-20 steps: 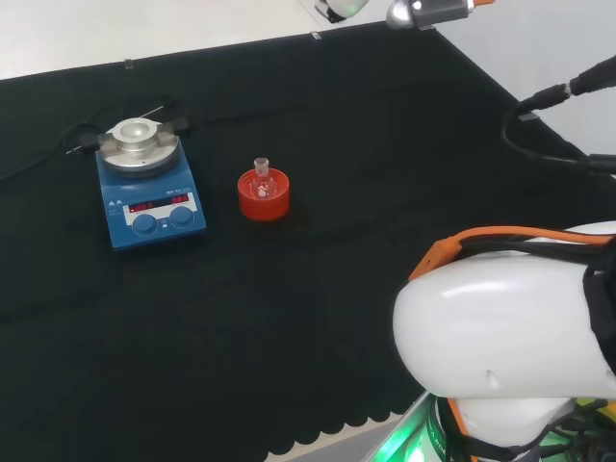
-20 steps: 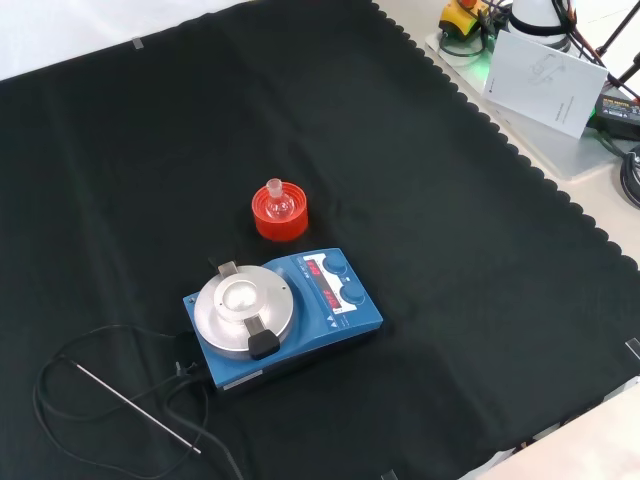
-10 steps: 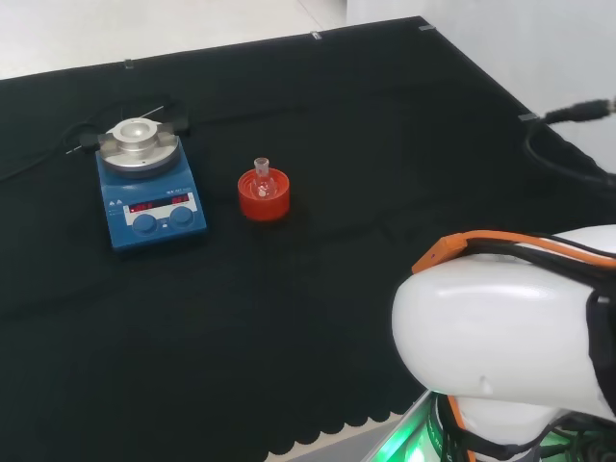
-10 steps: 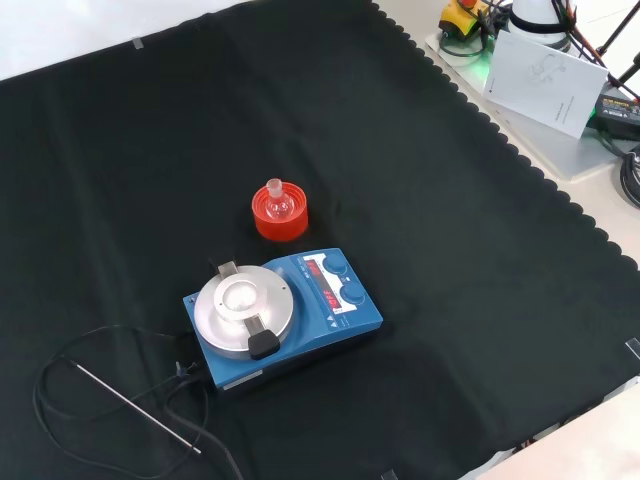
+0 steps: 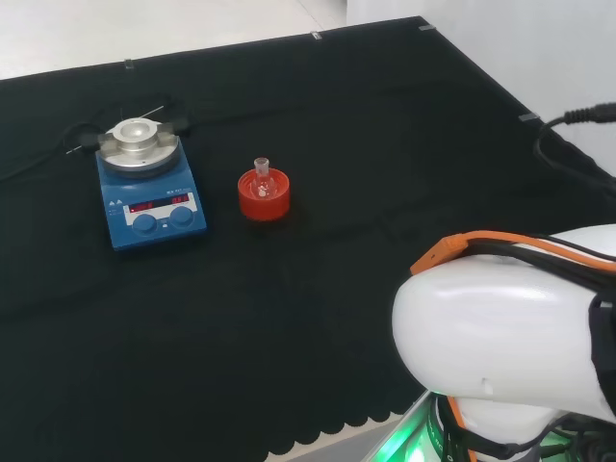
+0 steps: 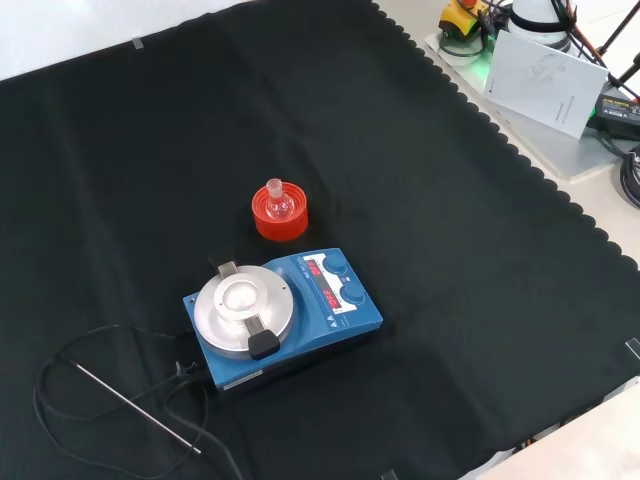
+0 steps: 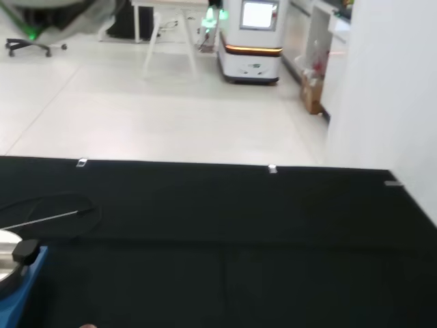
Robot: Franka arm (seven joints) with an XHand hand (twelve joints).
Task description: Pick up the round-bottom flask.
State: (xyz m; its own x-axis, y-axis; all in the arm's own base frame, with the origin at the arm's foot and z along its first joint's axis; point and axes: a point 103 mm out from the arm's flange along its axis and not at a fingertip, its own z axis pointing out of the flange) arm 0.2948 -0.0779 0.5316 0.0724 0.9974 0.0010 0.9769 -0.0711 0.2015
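A small clear round-bottom flask (image 5: 261, 178) (image 6: 278, 201) stands upright in a red ribbed ring stand (image 5: 263, 195) (image 6: 279, 215) near the middle of the black cloth. In the head view it is just to the right of the blue hotplate; in the front view it stands just beyond it. Nothing touches the flask.
A blue hotplate stirrer (image 5: 149, 188) (image 6: 281, 312) with a round metal top stands beside the flask; its corner (image 7: 13, 263) edges into the wrist view. Its cable and a thin metal probe (image 6: 135, 405) lie on the cloth. The arm's white link (image 5: 510, 337) bulks at the head view's lower right.
The parts of the arm seen at the head view's top a second ago have left the picture, and the cable at the right edge has shifted. Flask and hotplate have not moved.
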